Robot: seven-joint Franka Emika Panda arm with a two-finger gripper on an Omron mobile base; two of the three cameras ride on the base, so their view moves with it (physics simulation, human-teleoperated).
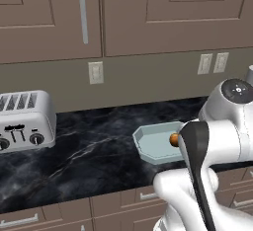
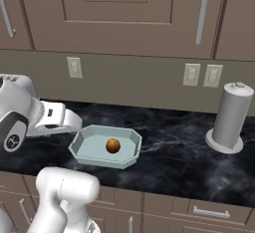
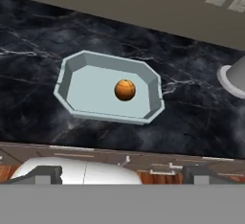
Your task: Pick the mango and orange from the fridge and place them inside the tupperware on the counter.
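The orange point(image 3: 125, 89) lies inside the tupperware point(image 3: 72, 80), a little right of the tub's middle. The same orange point(image 2: 113, 145) in the tupperware point(image 2: 82, 140) appears from the right base, and from the left base the orange point(image 1: 174, 139) peeks out beside my arm, over the tupperware point(image 1: 148, 143). The tub rests on the counter point(image 2: 174, 162), near its front edge. My gripper point(image 3: 123, 175) is pulled back above the counter's front edge, open, its fingertips point(image 3: 48, 173) wide apart with nothing between them. The mango and the fridge are out of view.
A silver toaster point(image 1: 24, 121) stands on the counter to the left. A grey paper towel roll point(image 2: 230, 117) stands to the right of the tub. Upper cabinets point(image 2: 114, 8) hang over the back wall with outlets point(image 2: 191, 74). Drawers with silver handles point(image 2: 211, 212) sit below.
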